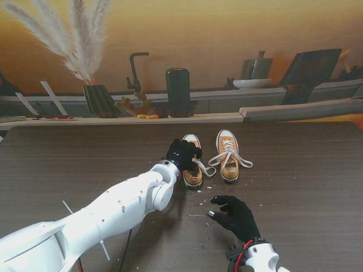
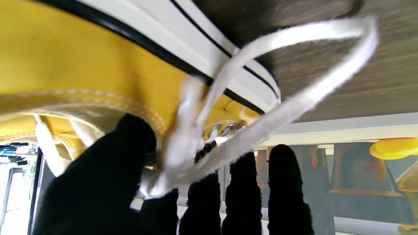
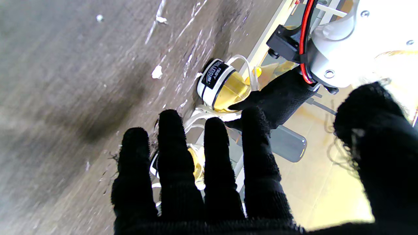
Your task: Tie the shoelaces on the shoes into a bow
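Nearest the camera, the right hand (image 1: 235,214) hovers over the near counter (image 1: 68,164) with fingers spread and holding nothing; the right wrist view shows the same spread fingers (image 3: 173,153) aimed toward the shoes. Farther out, the left hand (image 1: 182,154) rests on the left shoe (image 1: 193,170), opening around its white lace (image 2: 294,107); the left wrist view shows a single loop of lace raised beside the yellow canvas. Just right of it, the right shoe (image 1: 228,156) stands with its lace (image 1: 238,161) spread to both sides in what appears to be a finished bow. Judged from this, one shoe is done and the left one's lace is being let go: a loop stands out, but no knot is visible. Small pale scraps (image 1: 199,201) lie scattered on the dark wood-grain counter. Beyond its far edge runs a pale ledge carrying a vase of pampas grass (image 1: 79,39), a black tap (image 1: 135,71), a dark upright container (image 1: 178,92) and a kettle (image 1: 258,67), against an orange wall.
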